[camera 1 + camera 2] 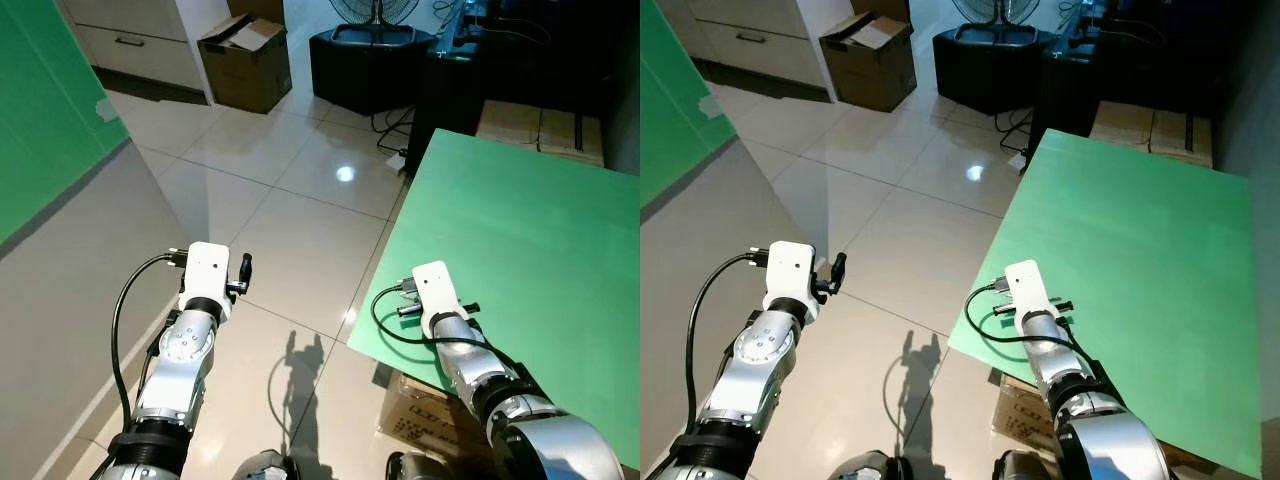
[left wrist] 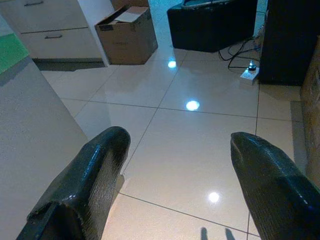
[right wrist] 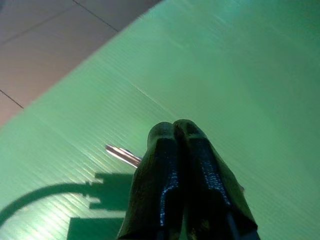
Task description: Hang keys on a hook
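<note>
Low in the frame's right half, the right gripper [image 3: 179, 131] hangs over the near-left corner of the flat green corrugated plastic board [image 1: 520, 240], its fingers clenched together on a slim silver metal key [image 3: 122, 154] whose tip juts out beside them. At lower left, the left gripper [image 2: 175, 155] is held over the glossy beige tiled floor [image 1: 300, 220] with its fingers spread apart and nothing between them.

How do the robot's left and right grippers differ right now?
The left gripper has its fingers spread wide apart, while the right gripper has its fingers pressed together. The left gripper hangs over the tiled floor; the right gripper sits low over the green board, with a metal key tip poking out beside it. Both have black fingers.
</note>
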Controlling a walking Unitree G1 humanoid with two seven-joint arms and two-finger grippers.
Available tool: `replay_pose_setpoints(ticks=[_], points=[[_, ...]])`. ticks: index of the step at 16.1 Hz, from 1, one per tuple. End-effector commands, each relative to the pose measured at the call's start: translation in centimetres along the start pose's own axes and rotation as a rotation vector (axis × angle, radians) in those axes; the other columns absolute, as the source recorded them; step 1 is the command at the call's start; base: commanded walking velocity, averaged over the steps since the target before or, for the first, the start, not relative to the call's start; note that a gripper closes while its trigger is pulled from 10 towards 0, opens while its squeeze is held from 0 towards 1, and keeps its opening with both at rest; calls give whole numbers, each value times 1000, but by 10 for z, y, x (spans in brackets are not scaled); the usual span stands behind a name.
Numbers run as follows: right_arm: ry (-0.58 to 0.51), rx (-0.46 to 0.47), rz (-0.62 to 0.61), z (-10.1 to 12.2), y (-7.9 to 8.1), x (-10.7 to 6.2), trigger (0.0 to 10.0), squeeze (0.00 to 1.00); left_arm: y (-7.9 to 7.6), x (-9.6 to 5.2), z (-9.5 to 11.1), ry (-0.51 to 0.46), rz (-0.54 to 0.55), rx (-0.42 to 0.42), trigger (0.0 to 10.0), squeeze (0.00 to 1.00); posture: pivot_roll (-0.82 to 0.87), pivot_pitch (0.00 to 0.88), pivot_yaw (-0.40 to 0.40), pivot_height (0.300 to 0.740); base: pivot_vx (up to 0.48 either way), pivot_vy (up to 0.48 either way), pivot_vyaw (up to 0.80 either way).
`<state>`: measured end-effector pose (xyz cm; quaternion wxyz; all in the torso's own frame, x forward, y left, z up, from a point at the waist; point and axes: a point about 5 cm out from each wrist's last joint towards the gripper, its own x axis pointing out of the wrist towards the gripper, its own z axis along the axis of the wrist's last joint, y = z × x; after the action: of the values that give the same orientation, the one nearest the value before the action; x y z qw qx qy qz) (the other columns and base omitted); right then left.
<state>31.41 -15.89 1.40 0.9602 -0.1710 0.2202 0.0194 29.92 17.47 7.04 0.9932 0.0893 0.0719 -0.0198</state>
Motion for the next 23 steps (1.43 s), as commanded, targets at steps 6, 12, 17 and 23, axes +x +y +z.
replay_pose_setpoints(ticks=[6, 12, 17, 23], points=[[73, -34, -41, -13, -13, -1, 10000, 1000, 0, -2, -4, 6, -6, 11, 10000, 0, -19, 51, 99, 740, 0, 0, 0], [103, -91, -10, -14, -11, -1, 10000, 0, 1, -5, -6, 6, 8, 6, 10000, 0, -8, 51, 86, 740, 0, 0, 0], [118, -194, 39, -14, -13, 0, 10000, 0, 1, -14, -7, 3, 17, -2, 10000, 0, 12, 114, 86, 740, 0, 0, 0], [114, -328, 61, -17, -18, -1, 10000, 0, 9, -42, -15, 35, 47, 1, 10000, 0, 79, 218, 102, 740, 0, 0, 0]])
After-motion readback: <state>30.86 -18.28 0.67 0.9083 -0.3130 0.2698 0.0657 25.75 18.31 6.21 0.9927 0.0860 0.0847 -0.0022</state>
